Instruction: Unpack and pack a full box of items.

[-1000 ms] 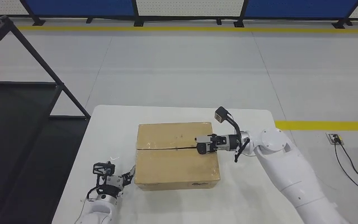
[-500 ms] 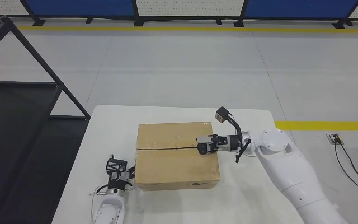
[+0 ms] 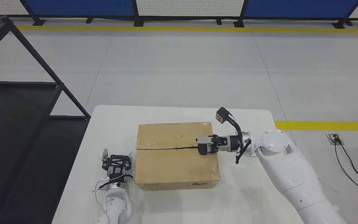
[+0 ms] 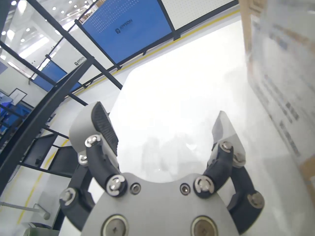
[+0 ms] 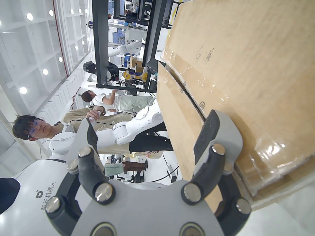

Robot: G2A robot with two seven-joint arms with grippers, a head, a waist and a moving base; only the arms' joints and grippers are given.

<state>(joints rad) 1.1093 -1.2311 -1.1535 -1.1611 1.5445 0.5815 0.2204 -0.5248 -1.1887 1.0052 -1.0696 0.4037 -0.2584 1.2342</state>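
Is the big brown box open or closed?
Closed. The brown cardboard box has both top flaps lying flat, meeting at a thin seam across its middle. What is inside cannot be seen.

A short handwritten mark is showing on the box top; its side label is showing too blurred to read.

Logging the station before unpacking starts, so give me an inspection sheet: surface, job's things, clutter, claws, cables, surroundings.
Surface: white rounded-corner table.
Job's things: brown cardboard box, flaps shut, mid-table.
Clutter: nothing seen.
Claws: left claw open beside the box's left side; right claw open at the top seam, box's right end.
Cables: thin pale cable at the right claw's wrist; thin cable on the floor, right.
Surroundings: black metal frame left; blue panels, yellow floor line beyond.
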